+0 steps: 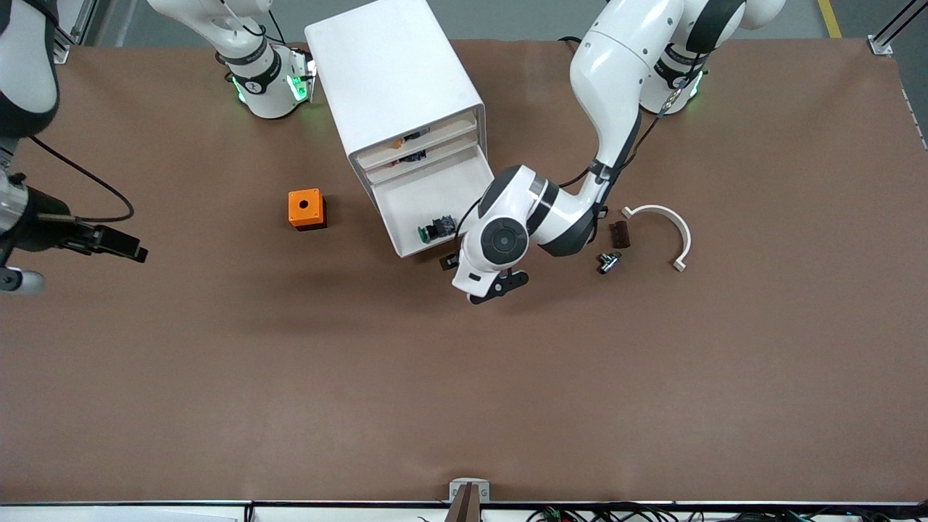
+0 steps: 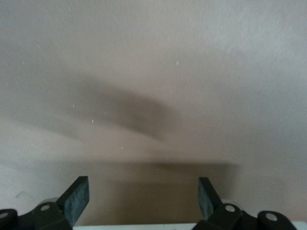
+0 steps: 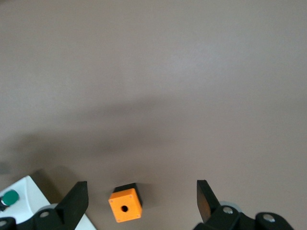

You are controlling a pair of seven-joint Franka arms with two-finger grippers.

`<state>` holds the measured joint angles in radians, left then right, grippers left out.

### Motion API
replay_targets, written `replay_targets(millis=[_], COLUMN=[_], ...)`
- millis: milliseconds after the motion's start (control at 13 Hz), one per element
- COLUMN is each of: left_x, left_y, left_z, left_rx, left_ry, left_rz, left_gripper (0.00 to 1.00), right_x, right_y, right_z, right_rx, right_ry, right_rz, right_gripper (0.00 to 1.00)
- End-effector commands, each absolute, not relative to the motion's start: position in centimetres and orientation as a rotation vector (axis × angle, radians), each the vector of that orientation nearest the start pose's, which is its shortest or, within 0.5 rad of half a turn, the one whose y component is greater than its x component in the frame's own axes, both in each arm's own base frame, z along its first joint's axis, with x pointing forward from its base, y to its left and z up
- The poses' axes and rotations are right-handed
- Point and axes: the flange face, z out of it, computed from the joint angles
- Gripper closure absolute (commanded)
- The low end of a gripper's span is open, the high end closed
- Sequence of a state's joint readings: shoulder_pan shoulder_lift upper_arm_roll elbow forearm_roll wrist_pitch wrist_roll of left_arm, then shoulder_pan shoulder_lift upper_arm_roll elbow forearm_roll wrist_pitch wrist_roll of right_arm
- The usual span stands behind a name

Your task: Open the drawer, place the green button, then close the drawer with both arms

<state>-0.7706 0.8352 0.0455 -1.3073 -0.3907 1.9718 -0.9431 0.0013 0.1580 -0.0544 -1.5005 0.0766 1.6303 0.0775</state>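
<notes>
Two grippers have fingers apart and nothing between them. With the cabinet (image 1: 395, 80) as landmark: its drawer (image 1: 428, 206) is pulled out toward the front camera, and the button (image 1: 435, 230) (green cap showing) lies inside it near the front edge. Left gripper (image 1: 455, 259) sits at the drawer's front corner. Right gripper (image 1: 119, 244) is in motion over bare table well away, toward the right arm's end, past the orange cube (image 1: 306, 209).
</notes>
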Motion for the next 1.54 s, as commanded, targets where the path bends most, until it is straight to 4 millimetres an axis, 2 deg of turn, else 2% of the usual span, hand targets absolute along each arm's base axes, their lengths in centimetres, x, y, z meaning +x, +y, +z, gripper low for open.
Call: replay_targets(millis=[0, 154, 385, 615, 692, 1000, 1308, 1462], left_x=[50.1, 48.5, 46.5, 43.2, 42.1, 38.5, 37.1, 37.6], left_y=[-52.0, -53.3, -54.8, -56.8, -57.6, -60.0, -60.9, -60.7], left_z=[22.4, 22.6, 22.6, 22.4, 22.3, 22.3, 22.3, 22.3], left_rx=[-3.084, -3.071, -3.049, -3.0, -2.99, -2.966, -2.959, -2.961], left_ry=[-0.601, -0.601, -0.591, -0.567, -0.56, -0.575, -0.569, -0.579], left_rz=[0.54, 0.548, 0.572, 0.609, 0.612, 0.675, 0.706, 0.706], left_gripper=[0.0, 0.0, 0.0, 0.0, 0.0, 0.0, 0.0, 0.0], right_x=[57.4, 55.6, 54.2, 54.5, 54.7, 55.1, 55.4, 55.4], right_y=[-2.3, -2.3, -1.7, -1.8, -1.8, -1.9, -2.2, -2.1], right_z=[59.7, 60.1, 59.0, 59.2, 60.3, 61.3, 61.4, 61.4], right_rx=[-3.091, -3.091, -3.092, -3.122, -3.121, -3.12, -3.121, -3.121], right_ry=[0.149, 0.153, 0.14, 0.125, 0.123, 0.127, 0.12, 0.117], right_rz=[-0.005, -0.043, -0.08, -0.091, -0.122, -0.153, -0.156, -0.149], right_gripper=[0.0, 0.0, 0.0, 0.0, 0.0, 0.0, 0.0, 0.0])
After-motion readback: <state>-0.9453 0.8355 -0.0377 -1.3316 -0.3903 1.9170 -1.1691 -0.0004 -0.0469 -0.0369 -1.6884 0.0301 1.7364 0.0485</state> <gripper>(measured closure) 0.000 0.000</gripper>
